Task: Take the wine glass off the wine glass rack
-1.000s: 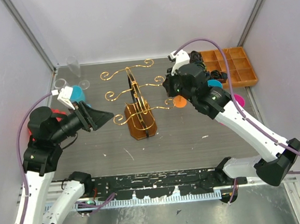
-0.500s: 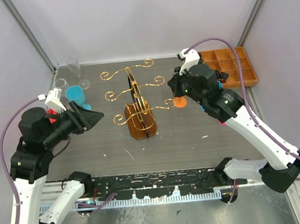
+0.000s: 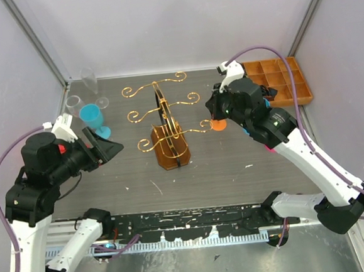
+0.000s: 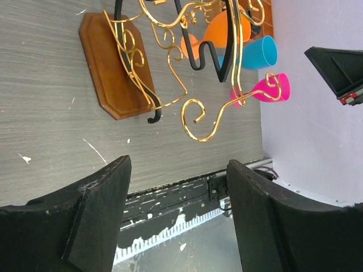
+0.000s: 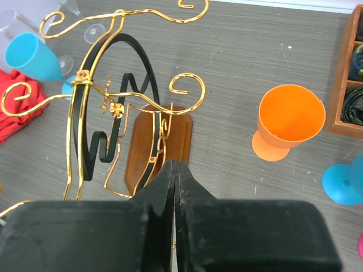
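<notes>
The left fingers (image 4: 85, 226) are spread wide with nothing between them. Through the gap I see the wine glass rack (image 4: 113, 73) and a strip of table (image 3: 235, 169). They sit high over the left part of the table, with their tips aimed toward the rack in the middle.

The blue wine glass (image 3: 92, 113) is not in front of those tips. It stands below and beside them on their far side, toward the left edge and the far-left corner. It is upright on its foot with the stem vertical, and it looks apart from the fingers, though I cannot be sure of the gap. A few clear glasses (image 3: 88, 79) stand further into that corner.

The right fingers (image 5: 161, 192) are pressed together on nothing and hover over the right side of the rack. The orange wine glass (image 5: 290, 120) stands upright on the table just beside the rack's wooden base, off to the right of these fingers.

Every curled arm of the rack that I can see is bare. My guess is that the blue glass is the one meant and that it is already off the rack. The left arm is much the nearer to it. Because the glass stands beside the fingers and not ahead of them, any low sideways swing toward the far edge could tip it. Drawing back toward the near edge looks the safer way out.
</notes>
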`<state>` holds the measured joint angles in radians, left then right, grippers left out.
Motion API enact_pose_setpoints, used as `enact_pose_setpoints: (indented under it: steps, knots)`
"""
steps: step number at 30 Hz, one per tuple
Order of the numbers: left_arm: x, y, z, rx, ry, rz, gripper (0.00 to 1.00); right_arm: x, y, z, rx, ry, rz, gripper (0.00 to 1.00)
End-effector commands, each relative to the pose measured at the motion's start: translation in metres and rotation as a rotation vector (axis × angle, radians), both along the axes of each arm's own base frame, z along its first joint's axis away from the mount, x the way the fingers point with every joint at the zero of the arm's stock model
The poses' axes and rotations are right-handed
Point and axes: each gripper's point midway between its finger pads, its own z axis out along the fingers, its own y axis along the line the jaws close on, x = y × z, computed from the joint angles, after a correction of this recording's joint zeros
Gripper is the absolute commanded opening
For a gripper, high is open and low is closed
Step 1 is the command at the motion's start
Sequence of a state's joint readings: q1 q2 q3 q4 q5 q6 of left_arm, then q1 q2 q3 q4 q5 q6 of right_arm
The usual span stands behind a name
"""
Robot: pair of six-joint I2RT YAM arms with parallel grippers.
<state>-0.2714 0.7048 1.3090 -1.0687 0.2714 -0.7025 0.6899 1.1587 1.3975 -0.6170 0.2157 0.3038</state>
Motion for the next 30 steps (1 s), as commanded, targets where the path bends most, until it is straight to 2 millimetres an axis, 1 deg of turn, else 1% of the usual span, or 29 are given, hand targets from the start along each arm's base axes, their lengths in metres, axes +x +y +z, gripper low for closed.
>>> enact_pose_setpoints:
  steps: [1,5,9,10,12,15,19,21,23,30]
  knots:
    - [0.008,-0.001,-0.004,0.039,-0.003,-0.015,0.75,0.01,-0.008,0.014,0.016,-0.036,-0.077,0.01]
    - [0.018,-0.004,0.008,0.03,-0.083,-0.028,0.77,0.018,-0.01,0.007,-0.019,-0.031,-0.103,0.01]
    - [0.024,-0.006,0.022,0.037,-0.147,-0.045,0.8,0.022,-0.016,0.01,-0.035,-0.049,-0.138,0.01]
    - [0.025,-0.006,0.026,0.04,-0.159,-0.048,0.81,0.022,-0.016,0.012,-0.033,-0.054,-0.139,0.04]
    - [0.029,-0.007,0.028,0.046,-0.173,-0.051,0.82,0.021,-0.017,0.014,-0.022,-0.063,-0.142,0.19]
    - [0.033,-0.011,0.032,0.036,-0.192,-0.072,0.87,0.016,-0.023,0.016,-0.007,-0.076,-0.156,0.22]
    - [0.036,-0.015,0.035,0.026,-0.213,-0.087,0.87,0.013,-0.036,0.014,-0.011,-0.087,-0.205,0.41]
    - [0.036,-0.015,0.034,0.033,-0.216,-0.09,0.87,0.013,-0.041,0.012,-0.015,-0.09,-0.227,0.48]
    - [0.036,-0.014,0.034,0.038,-0.22,-0.09,0.9,0.012,-0.044,0.013,-0.017,-0.094,-0.238,0.51]
    - [0.029,-0.01,0.031,0.059,-0.227,-0.09,0.91,0.012,-0.046,0.001,-0.034,-0.057,-0.26,0.51]
